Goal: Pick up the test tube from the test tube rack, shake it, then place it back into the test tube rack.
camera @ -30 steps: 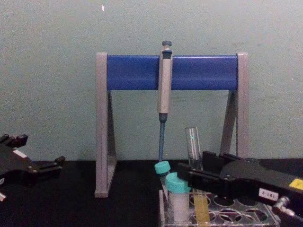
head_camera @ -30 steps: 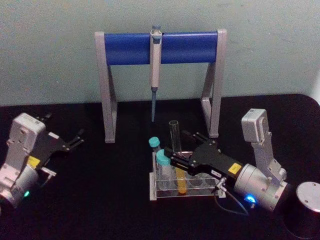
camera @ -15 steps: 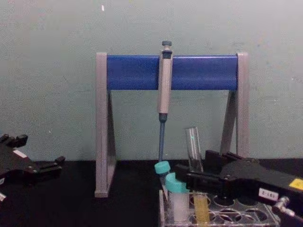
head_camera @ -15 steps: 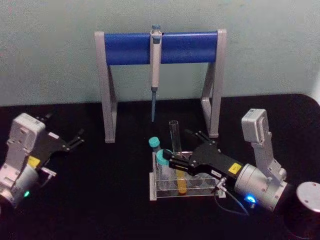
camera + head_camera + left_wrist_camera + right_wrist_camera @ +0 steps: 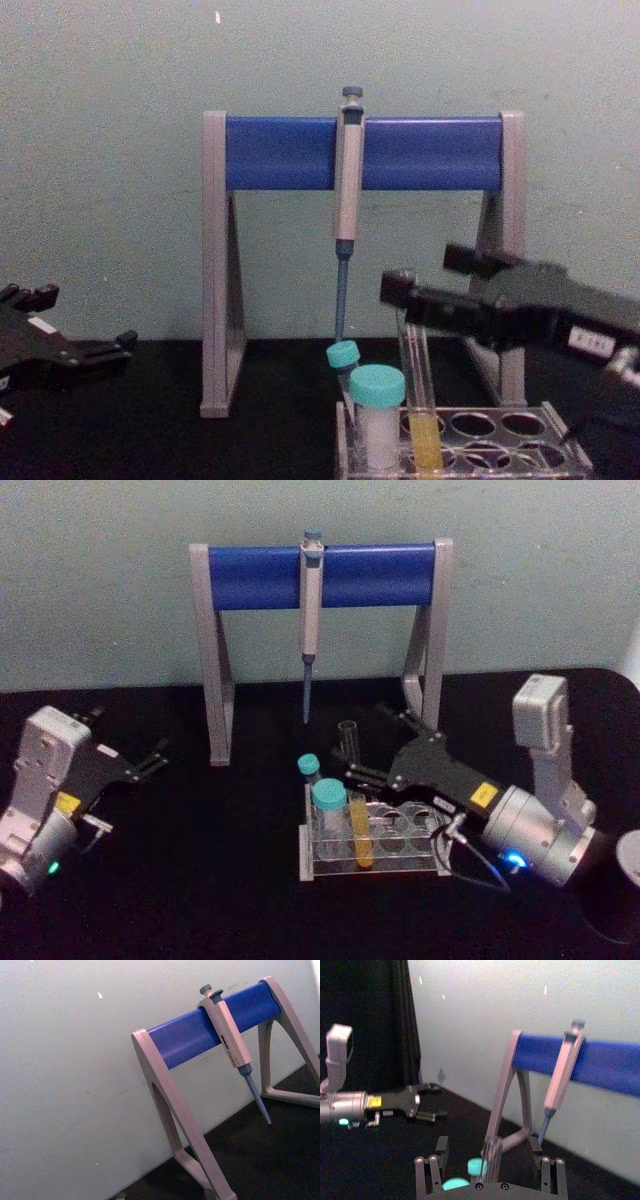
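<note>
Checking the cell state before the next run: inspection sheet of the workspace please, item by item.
Surface: black table, no spills visible.
Test tube: upright in the test tube rack, yellow liquid in its lower part.
Clutter: two teal-capped tubes in the rack; pipette hanging on the grey-and-blue stand; grey cylinder at the table's right edge.
Right gripper: open, fingers either side of the test tube's upper end, not clamped.
Left gripper: open, idle at the table's left side.
Cables: thin wire looping at the right wrist, beside the rack.
Surroundings: pale wall behind the table; dark curtain in the right wrist view.
</note>
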### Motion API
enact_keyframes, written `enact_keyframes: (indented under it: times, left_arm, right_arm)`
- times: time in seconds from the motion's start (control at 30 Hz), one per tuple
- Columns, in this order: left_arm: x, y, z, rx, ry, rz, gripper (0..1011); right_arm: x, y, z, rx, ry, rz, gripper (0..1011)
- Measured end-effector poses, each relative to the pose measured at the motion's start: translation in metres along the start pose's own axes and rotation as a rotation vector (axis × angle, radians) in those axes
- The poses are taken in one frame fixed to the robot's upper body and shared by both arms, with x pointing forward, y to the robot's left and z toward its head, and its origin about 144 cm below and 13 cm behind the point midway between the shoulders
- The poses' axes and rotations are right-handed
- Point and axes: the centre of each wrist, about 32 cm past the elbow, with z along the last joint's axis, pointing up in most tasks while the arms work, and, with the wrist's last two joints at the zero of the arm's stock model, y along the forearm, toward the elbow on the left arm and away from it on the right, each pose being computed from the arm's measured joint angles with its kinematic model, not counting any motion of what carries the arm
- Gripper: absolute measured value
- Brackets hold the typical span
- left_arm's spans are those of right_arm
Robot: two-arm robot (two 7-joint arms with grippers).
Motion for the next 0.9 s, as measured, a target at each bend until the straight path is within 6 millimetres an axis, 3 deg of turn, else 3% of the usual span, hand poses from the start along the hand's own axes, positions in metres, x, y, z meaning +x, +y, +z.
enact_keyframes:
  times: [0.2,0.43,0.73,0.9]
  left_arm:
    - [0.000,0.000,0.000,0.000,0.000,0.000,1002]
    - [0.000,0.000,0.000,0.000,0.000,0.000,1001]
    - [0.000,0.000,0.000,0.000,0.000,0.000,1001]
    - [0.000,0.000,0.000,0.000,0.000,0.000,1001]
  right_arm:
    - [0.000,-0.008,0.013,0.074,-0.042,-0.040,1000]
    - [-0.003,-0.022,0.020,0.141,-0.108,-0.219,1000]
    - [-0.007,-0.034,0.005,0.061,-0.163,-0.513,1000]
    - [-0.007,-0.037,-0.008,-0.016,-0.149,-0.593,1000]
